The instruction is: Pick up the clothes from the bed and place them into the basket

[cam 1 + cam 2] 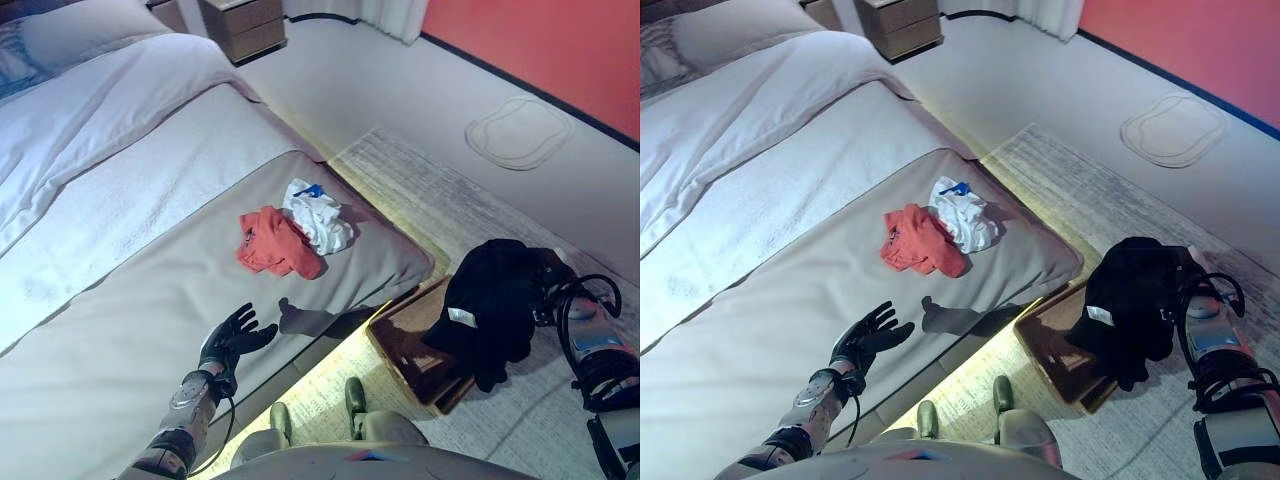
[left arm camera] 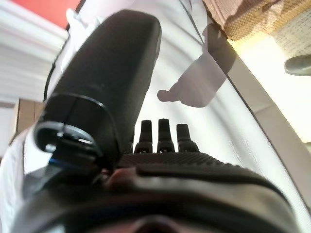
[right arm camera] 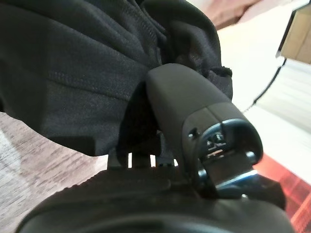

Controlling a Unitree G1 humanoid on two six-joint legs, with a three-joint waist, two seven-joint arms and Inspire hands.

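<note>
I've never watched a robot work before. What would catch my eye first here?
Probably the black garment bunched in the right hand, hanging over the brown basket on the rug beside the bed. Next, the orange garment and white garment lying together on the bed, beyond the open left hand.

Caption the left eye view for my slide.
Right hand holds black garment over brown basket; orange and white clothes remain on bed.

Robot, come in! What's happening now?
Right hand gripping black garment over brown basket. Left hand open. Orange and white clothes still on bed.
</note>
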